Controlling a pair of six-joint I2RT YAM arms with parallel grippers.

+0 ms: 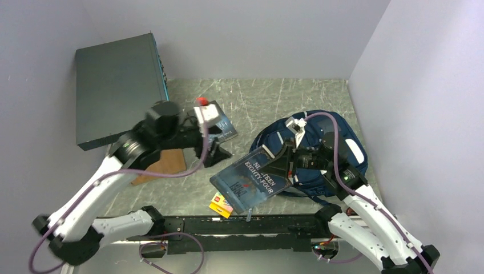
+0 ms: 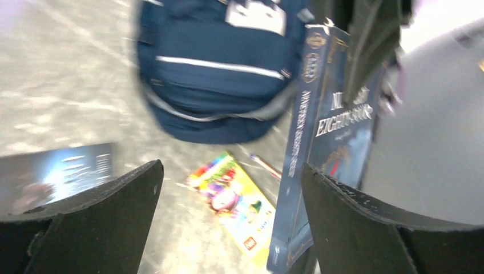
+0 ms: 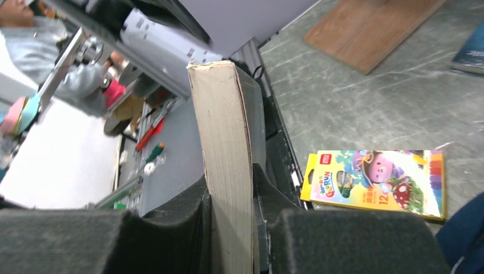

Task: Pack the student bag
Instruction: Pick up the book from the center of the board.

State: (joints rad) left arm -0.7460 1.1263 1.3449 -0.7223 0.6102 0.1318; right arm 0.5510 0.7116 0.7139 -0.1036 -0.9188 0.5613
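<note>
The student bag (image 1: 342, 128) lies slumped at the right of the tabletop (image 1: 274, 97). It looks soft and floppy, probably best pinched at the fabric edge of its mouth. The right pincer (image 3: 231, 228) clamps a stiff book (image 1: 251, 180). The left pincer (image 2: 228, 217) gapes wide, empty.

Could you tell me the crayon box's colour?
The crayon box is yellow with multicoloured cartoon print; right wrist view shows it best.
</note>
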